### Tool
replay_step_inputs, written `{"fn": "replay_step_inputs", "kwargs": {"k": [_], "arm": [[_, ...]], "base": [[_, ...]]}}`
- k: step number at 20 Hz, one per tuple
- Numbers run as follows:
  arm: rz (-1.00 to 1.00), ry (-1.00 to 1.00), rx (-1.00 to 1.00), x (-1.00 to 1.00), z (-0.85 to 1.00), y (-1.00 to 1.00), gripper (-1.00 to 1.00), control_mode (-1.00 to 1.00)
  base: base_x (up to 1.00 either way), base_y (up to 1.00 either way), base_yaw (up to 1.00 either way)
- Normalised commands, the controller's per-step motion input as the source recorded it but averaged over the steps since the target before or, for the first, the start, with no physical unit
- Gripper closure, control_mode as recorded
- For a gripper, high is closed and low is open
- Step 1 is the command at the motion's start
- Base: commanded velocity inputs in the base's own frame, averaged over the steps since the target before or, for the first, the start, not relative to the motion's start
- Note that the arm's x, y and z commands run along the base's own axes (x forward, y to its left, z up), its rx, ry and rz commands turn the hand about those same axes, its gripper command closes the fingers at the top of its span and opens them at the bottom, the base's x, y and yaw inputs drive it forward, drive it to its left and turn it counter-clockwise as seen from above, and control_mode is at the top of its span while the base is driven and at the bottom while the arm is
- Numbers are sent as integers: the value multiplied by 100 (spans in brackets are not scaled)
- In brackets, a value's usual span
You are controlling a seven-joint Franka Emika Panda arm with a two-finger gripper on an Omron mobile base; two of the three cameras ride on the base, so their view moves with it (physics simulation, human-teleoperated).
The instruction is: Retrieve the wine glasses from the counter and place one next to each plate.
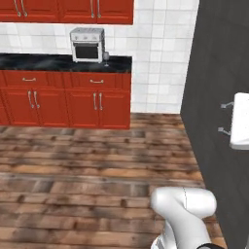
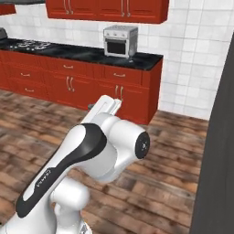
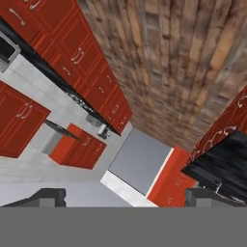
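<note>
Nothing fetched yet: a wine glass (image 1: 106,57) stands on the surface (image 1: 58,63) beside the toaster oven (image 1: 87,44), well away. Fingers (image 3: 124,198) wide open, empty.

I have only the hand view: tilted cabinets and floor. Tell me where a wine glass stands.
Observer: One wine glass stands on the counter, just right of the toaster oven.
Operator: Report how it stands.
Observer: Upright on its foot, near the counter's right end, right by the oven in the right base view.
Operator: Say what lies between the base and it.
Observer: A broad stretch of wood floor. The arm is folded up well short of the cabinets, so I judge the base would have to drive closer first.
</note>
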Motion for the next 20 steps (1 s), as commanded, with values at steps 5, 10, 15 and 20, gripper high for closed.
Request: {"fn": "replay_step_inputs", "kwargs": {"k": [5, 10, 15, 20], "arm": [[0, 0, 0, 0, 0, 0, -100, 100], [0, 0, 0, 0, 0, 0, -100, 100], [0, 0, 0, 0, 0, 0, -100, 100], [0, 0, 0, 0, 0, 0, -100, 100]], "base": [[100, 11, 0], [100, 25, 0], [100, 36, 0], [100, 53, 0]]}}
